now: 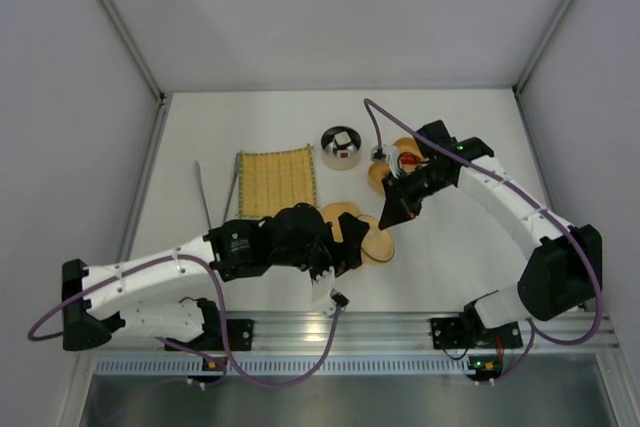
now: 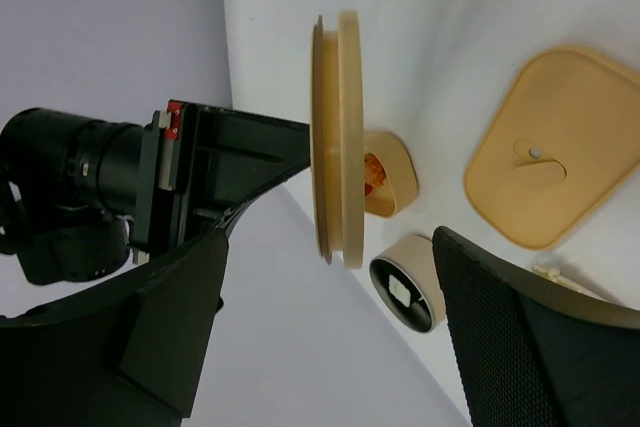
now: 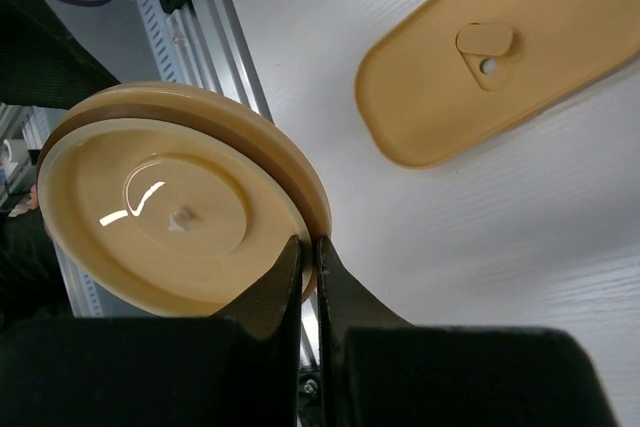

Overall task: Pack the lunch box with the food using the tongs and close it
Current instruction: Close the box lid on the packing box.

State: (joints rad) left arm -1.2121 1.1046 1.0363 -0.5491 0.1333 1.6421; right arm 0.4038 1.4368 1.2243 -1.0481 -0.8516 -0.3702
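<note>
Right fingers (image 3: 275, 292): pressed together on the rim of the round lid (image 3: 170, 207), which is held upright on its edge.
Left fingers (image 2: 530, 337): spread wide, and nothing is held. The round lid is seen edge-on just in front of them.
Lunch box (image 2: 398, 172): set on the worktop (image 1: 450, 257) with no lid on it. It is just beside the steel bowl (image 1: 341, 147) and partly hidden under the right arm.
Food (image 2: 372, 175): red-orange pieces are seen inside the lunch box. One white piece (image 1: 342, 139) is seen in the steel bowl.
Flat lid (image 2: 560, 142): laid flat on the worktop, apart from the lunch box and near the left fingers.
Tongs (image 1: 203, 192): laid on the worktop, left of the mat (image 1: 277, 180) and well apart from both pairs of fingers.
</note>
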